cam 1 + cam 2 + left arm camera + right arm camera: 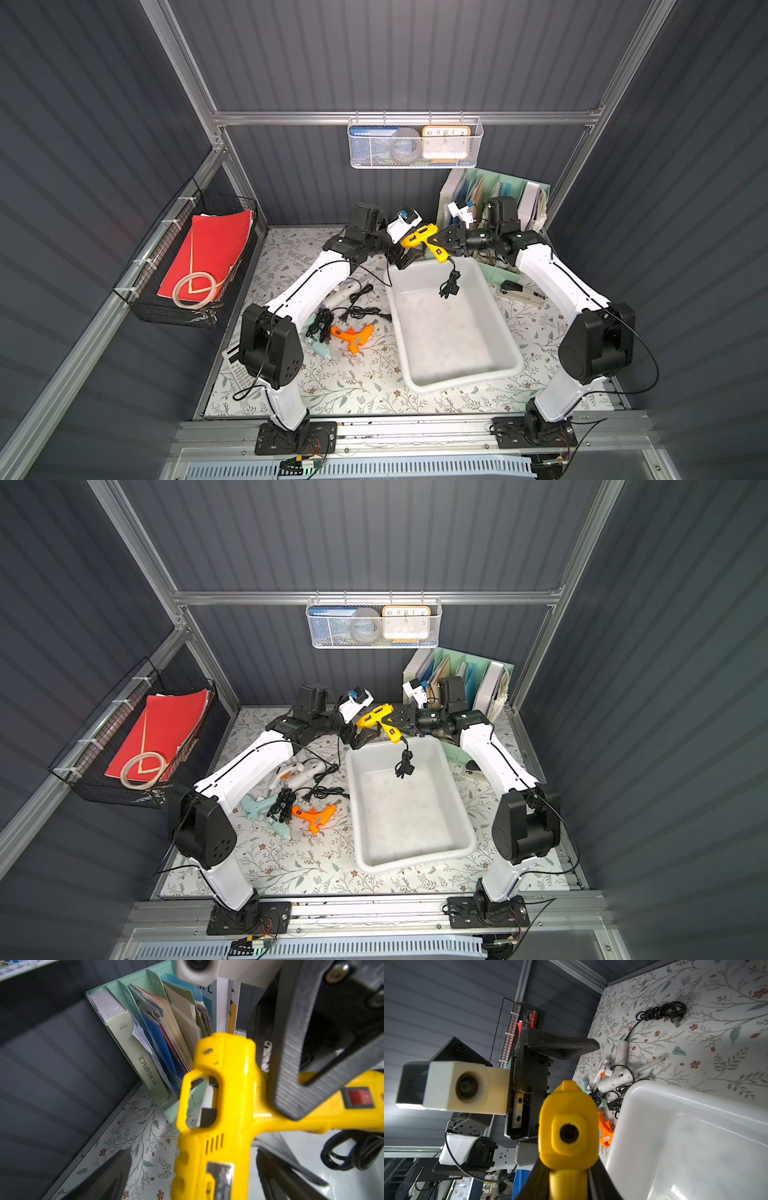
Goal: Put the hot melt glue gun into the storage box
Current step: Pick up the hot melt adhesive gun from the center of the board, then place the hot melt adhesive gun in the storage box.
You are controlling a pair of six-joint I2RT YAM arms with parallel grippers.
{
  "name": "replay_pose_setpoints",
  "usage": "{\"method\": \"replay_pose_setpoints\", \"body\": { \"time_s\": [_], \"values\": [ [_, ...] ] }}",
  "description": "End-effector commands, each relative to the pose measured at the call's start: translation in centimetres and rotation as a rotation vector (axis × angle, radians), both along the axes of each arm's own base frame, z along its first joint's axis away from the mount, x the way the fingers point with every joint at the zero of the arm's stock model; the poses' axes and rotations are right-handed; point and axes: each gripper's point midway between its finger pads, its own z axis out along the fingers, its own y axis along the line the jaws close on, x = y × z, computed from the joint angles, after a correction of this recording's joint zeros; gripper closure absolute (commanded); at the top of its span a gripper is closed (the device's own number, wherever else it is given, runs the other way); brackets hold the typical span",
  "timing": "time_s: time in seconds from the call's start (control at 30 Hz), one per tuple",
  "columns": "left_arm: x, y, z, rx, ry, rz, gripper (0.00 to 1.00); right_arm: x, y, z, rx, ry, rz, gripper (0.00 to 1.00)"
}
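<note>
The yellow hot melt glue gun [419,239] [374,717] hangs in the air over the far edge of the storage box [457,380] [409,860], a shallow white tub with nothing in it. My right gripper [442,242] [569,1182] is shut on the gun's handle, with a finger pressed on each side. My left gripper [401,248] [191,1180] is open, and its fingers stand wide on either side of the gun [218,1105] without touching it. The gun's bundled black cord [449,284] dangles above the tub's floor.
Orange [352,336], white [347,291] and pale teal [318,345] glue guns lie with tangled cords left of the tub. A green file rack [494,199] and a stapler [521,293] are at the back right. A black wire basket [191,257] and a white mesh basket [413,143] hang on the walls.
</note>
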Motion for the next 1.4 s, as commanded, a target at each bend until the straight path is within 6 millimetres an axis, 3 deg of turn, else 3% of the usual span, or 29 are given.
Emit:
{"method": "replay_pose_setpoints", "body": {
  "time_s": [0.0, 0.2, 0.3, 0.43, 0.57, 0.77, 0.87, 1.1, 1.23, 1.37],
  "values": [
    [-1.6, 0.3, 3.8, -0.055, -0.085, 0.003, 0.00, 1.0, -2.0, 0.6, -0.002, -0.020, -0.114, 1.00],
    [-2.3, 3.7, 6.0, -0.144, -0.127, 0.207, 0.00, 0.7, -5.2, -2.6, -0.175, -0.007, -0.281, 1.00],
    [-1.1, 7.6, 6.8, -0.258, -0.132, 0.484, 0.00, -0.2, -6.1, -4.4, -0.229, 0.035, -0.343, 1.00],
    [-0.4, 13.5, 5.9, -0.370, -0.069, 0.854, 0.00, -2.1, -6.9, -7.2, -0.344, 0.078, -0.410, 1.00],
    [-0.7, 17.8, 3.7, -0.422, 0.068, 1.109, 0.00, -3.8, -6.1, -9.5, -0.408, 0.105, -0.421, 1.00],
    [-1.2, 23.9, -3.0, -0.500, 0.436, 1.395, 0.00, -4.4, -3.8, -13.2, -0.443, 0.157, -0.377, 1.00],
    [-2.3, 25.0, -5.1, -0.475, 0.505, 1.486, 0.00, -4.1, -2.6, -14.8, -0.457, 0.165, -0.349, 1.00],
    [-5.8, 28.2, -8.1, -0.466, 0.571, 1.715, 0.00, -2.1, 0.7, -16.6, -0.416, 0.160, -0.300, 1.00],
    [-7.9, 30.1, -9.1, -0.467, 0.622, 1.803, 0.00, -0.6, 1.5, -17.7, -0.389, 0.175, -0.320, 1.00],
    [-9.3, 31.3, -10.6, -0.481, 0.708, 1.818, 0.00, 0.3, 1.8, -20.0, -0.403, 0.198, -0.333, 1.00]
  ]
}}
